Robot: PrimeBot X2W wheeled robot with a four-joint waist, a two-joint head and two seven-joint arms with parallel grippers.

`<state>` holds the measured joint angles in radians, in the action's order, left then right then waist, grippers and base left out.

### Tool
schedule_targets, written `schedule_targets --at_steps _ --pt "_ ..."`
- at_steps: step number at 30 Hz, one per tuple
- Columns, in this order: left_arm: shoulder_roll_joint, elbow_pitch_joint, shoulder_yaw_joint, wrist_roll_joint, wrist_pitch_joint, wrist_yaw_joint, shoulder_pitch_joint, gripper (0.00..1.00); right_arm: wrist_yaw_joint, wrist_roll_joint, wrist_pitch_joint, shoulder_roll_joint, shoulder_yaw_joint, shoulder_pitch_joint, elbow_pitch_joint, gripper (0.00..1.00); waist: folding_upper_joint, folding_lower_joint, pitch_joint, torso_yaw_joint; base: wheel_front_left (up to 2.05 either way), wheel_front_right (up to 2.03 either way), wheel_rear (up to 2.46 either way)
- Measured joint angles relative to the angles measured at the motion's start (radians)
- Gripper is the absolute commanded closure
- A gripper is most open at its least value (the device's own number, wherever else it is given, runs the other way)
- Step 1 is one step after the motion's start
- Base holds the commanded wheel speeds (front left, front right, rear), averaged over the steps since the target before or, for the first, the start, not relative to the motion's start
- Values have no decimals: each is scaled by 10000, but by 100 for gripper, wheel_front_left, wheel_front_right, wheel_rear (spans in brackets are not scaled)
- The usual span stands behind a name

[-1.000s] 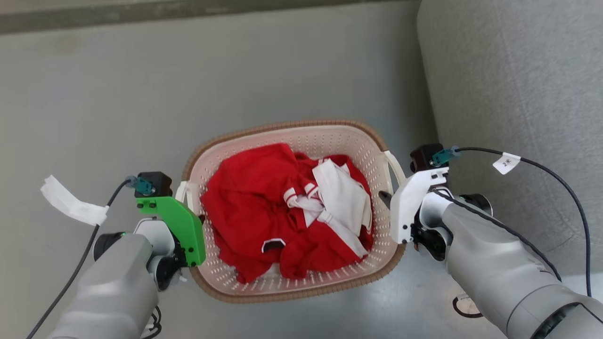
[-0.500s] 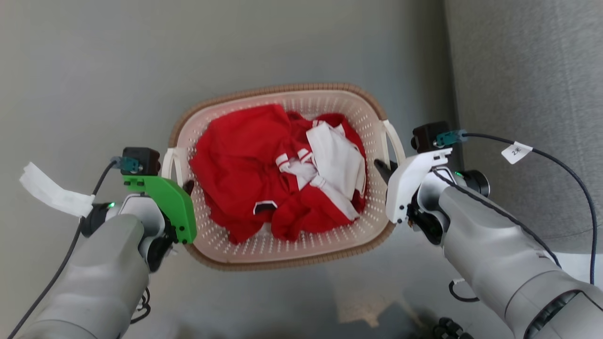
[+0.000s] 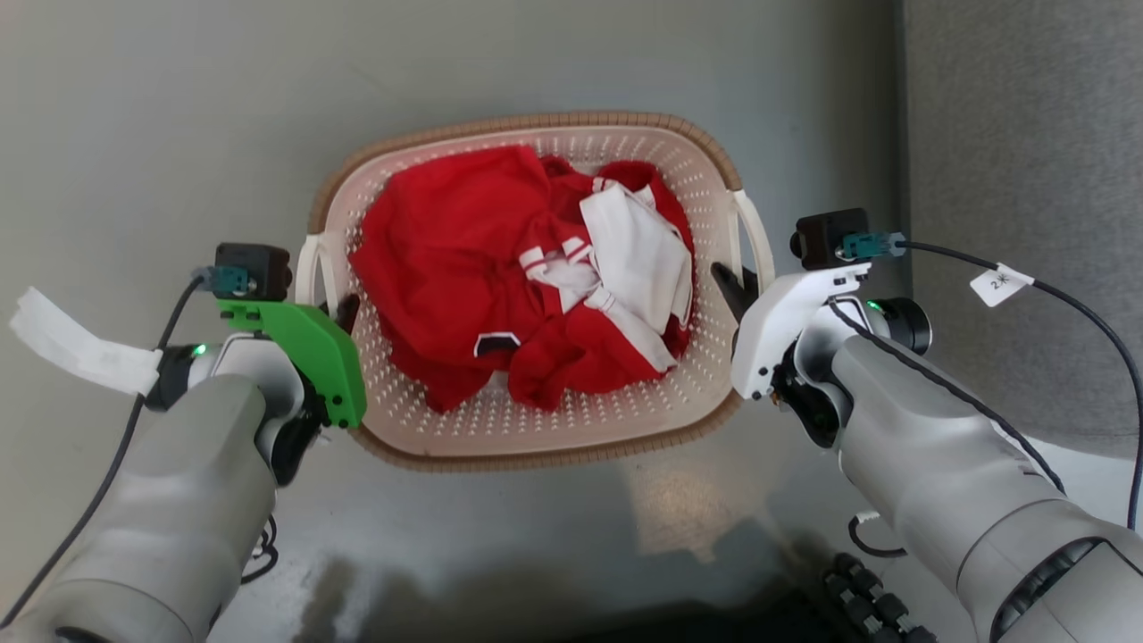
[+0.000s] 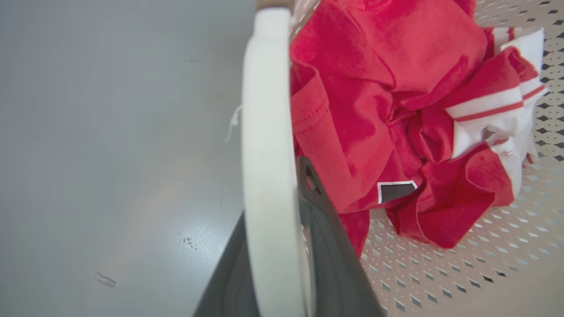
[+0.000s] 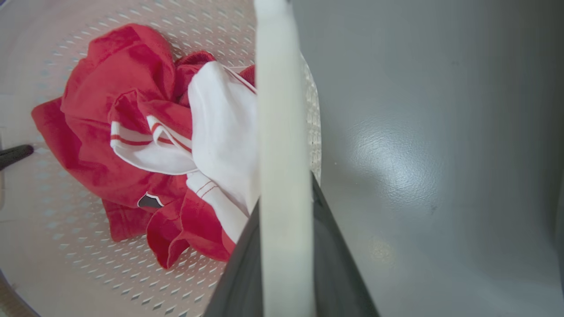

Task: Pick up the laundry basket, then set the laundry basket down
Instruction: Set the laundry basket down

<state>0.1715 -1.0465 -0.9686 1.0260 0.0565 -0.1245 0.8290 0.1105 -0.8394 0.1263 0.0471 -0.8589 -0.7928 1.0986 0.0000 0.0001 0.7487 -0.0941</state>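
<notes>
One high camera, two close ones.
Head view looks steeply down onto the laundry basket (image 3: pixel 554 420); the wrist views look down along its left handle (image 4: pixel 269 154) and right handle (image 5: pixel 284 176). All three share the red clothes (image 3: pixel 446 241).

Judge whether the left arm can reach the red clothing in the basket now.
Probably not: the left gripper is clamped on the handle of the laundry basket. The red clothing lies uncovered beside it; letting go would free the way.
</notes>
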Motion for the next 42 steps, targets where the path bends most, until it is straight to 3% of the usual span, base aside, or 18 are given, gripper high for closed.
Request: schedule_targets --at_steps 17,33,34,36,37,42 --pt "35 -86 -75 -29 462 0 840 100 -190 -203 583 -4 23 -730 2 100 0 0 1440 87 0 0 0" --pt "40 -153 -316 -29 692 -77 986 100 -244 -433 757 33 -163 -862 119 100 0 -2 1828 127 0 0 0" --pt "40 -153 -328 -29 694 -77 990 76 -245 -435 757 35 -173 -870 128 100 0 -2 1836 128 0 0 0" --pt "40 -163 -374 -31 708 -88 1018 0 -245 -489 773 36 -199 -894 142 31 0 -2 1846 129 0 0 0" --pt "29 -201 -405 -31 698 -90 1049 0 -240 -520 771 46 -221 -927 153 0 0 -2 1848 128 0 0 0" --pt "52 -412 -514 -31 675 -84 1067 0 -234 -610 763 113 -334 -1010 190 0 0 -2 1811 126 0 0 0"
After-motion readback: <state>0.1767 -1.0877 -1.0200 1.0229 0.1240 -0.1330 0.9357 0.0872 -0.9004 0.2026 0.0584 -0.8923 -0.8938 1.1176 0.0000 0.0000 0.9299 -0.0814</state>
